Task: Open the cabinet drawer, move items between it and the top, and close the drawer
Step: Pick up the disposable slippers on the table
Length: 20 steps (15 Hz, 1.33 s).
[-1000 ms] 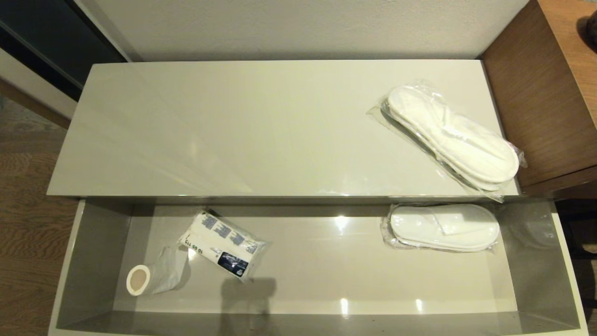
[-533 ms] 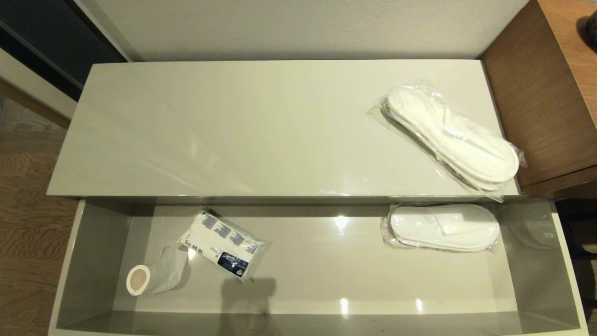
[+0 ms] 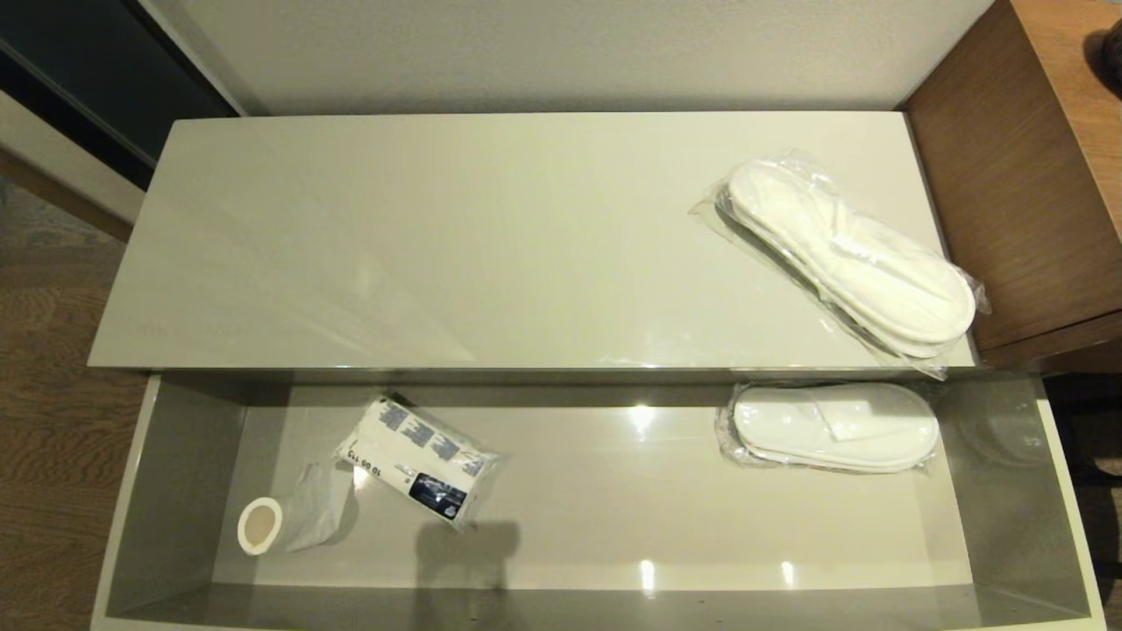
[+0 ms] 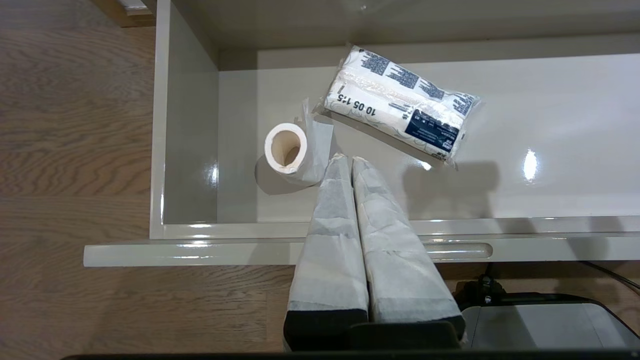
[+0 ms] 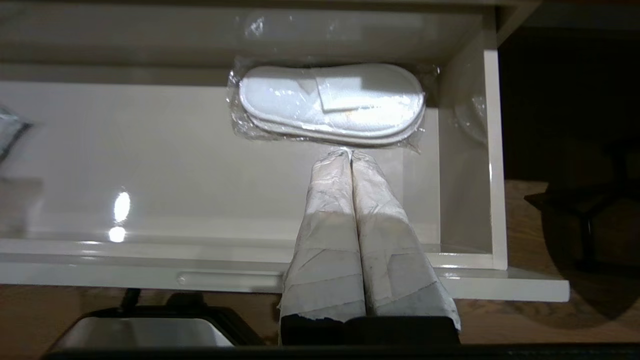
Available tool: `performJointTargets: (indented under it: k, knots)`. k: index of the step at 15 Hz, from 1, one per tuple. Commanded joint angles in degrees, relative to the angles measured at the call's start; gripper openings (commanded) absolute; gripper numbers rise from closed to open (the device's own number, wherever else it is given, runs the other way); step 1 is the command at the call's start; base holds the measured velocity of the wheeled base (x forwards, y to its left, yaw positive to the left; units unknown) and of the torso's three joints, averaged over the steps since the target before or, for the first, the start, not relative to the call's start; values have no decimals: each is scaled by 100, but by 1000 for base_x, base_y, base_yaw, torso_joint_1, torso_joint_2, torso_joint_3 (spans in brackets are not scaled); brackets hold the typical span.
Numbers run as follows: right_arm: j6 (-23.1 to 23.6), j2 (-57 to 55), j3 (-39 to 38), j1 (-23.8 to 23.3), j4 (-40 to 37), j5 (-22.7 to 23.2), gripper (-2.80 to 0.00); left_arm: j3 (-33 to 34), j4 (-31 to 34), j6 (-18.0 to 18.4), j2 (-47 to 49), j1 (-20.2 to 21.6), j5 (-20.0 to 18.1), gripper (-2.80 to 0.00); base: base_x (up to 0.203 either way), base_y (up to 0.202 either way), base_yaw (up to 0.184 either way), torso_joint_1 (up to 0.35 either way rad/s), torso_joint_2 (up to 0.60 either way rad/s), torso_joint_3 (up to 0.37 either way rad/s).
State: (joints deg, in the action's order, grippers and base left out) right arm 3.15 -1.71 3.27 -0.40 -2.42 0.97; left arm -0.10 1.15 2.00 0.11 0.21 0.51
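One pack of slippers lies on the top at right. In the open drawer: another pack right, packet and paper roll left.

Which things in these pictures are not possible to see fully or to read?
- Cabinet drawer: head view, near wall cut off by the bottom edge.
- White packet: small blue print too small to read.
- Slippers in the drawer: right wrist view, glare on the plastic hides detail.
- Both claws: outside the head view.
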Motion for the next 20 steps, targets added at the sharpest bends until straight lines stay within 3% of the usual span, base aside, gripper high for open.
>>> performJointTargets:
  k: [1,5,7,9,12,13,15,18,19,20]
  knots:
    - [-234,-695,1241,0,-376,47,-280,9,0,2,-2,-3,2,-280,0,0,0,0,0,0]
    - [-1090,-2463,5466,4,-1532,82,-280,1,0,11,-2,-3,-7,-280,0,0,0,0,0,0]
    - [-1415,-3529,6807,13,-2682,187,-280,1,0,4,-2,-3,-7,-280,0,0,0,0,0,0]
    - [-1054,-4651,7342,20,-3663,295,-280,1,0,2,-2,-3,-7,-280,0,0,0,0,0,0]
    - [178,-6247,7732,201,-4505,497,-280,1,0,2,-2,-3,-7,-280,0,0,0,0,0,0]
    - [695,-6612,7801,303,-4661,547,-280,1,0,5,-2,-3,-7,-280,0,0,0,0,0,0]
    - [1299,-7178,7954,569,-4801,591,-280,1,0,11,-2,-3,-7,-280,0,0,0,0,0,0]
    - [1698,-7898,8016,1227,-4630,544,-280,10,-9,2,-2,-3,-7,-280,0,0,0,0,0,0]
    - [1821,-7938,7841,1375,-4365,436,0,10,-9,2,-2,-3,2,-280,0,0,0,0,0,0]
    - [1835,-7956,7656,1499,-4086,259,0,10,-9,2,-2,-3,2,-280,0,0,0,0,0,0]
